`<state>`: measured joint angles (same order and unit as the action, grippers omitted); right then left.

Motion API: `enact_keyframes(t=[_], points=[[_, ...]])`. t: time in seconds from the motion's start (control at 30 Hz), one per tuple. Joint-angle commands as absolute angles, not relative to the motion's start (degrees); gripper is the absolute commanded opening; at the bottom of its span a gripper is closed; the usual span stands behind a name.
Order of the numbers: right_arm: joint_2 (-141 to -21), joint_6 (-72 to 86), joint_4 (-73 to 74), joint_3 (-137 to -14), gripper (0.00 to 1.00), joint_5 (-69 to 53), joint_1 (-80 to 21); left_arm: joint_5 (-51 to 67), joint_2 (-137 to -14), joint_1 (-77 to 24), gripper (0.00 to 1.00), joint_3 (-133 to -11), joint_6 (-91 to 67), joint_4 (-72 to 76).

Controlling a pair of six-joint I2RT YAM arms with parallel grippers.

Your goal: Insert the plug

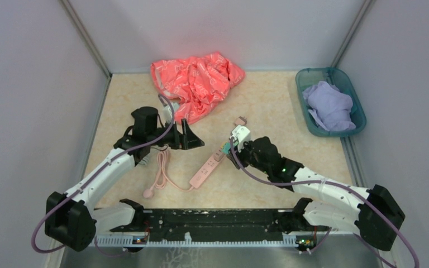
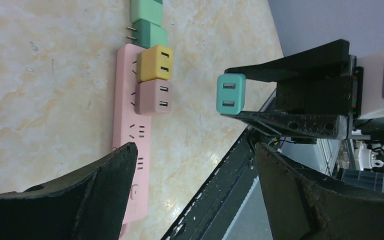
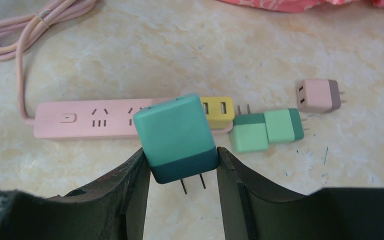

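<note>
Whereas the right wrist view shows the right gripper (image 3: 180, 167) clamped on the teal plug (image 3: 175, 132), prongs toward 6 o'clock, only the left wrist view shows it clear of the power strip (image 2: 129, 125), at its 3 o'clock, the left gripper (image 2: 195, 192) spread, empty.

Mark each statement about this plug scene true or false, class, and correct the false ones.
1. The right hand grips a teal plug. True.
2. A yellow plug sits in the pink power strip. True.
3. The left hand holds the power strip. False: it is open and empty.
4. The basket holds a red bag. False: it holds a lilac cloth; the bag lies on the table.
5. Every plug is in the strip. False: two green plugs lie loose off its end.
</note>
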<state>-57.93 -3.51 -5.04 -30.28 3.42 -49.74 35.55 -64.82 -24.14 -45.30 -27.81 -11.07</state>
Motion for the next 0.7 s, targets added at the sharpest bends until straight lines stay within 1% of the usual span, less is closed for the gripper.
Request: enact_keyframes(t=[0.0,0.33,0.67], points=[[-56.4,-7.5,-16.6,-29.3,0.26,4.2,-53.3,38.3,-65.2,-25.6,0.92,-44.1,-31.9,-4.8],[-57.3,-11.7,-22.4,-27.5,0.25,4.8,-56.8,36.9,-68.1,-30.5,0.85,-43.4,-35.0,-0.2],[-56.9,-13.1,-25.5,-25.9,0.24,4.9,-58.1,37.4,-71.5,-34.4,0.74,-44.3,-36.7,3.4]])
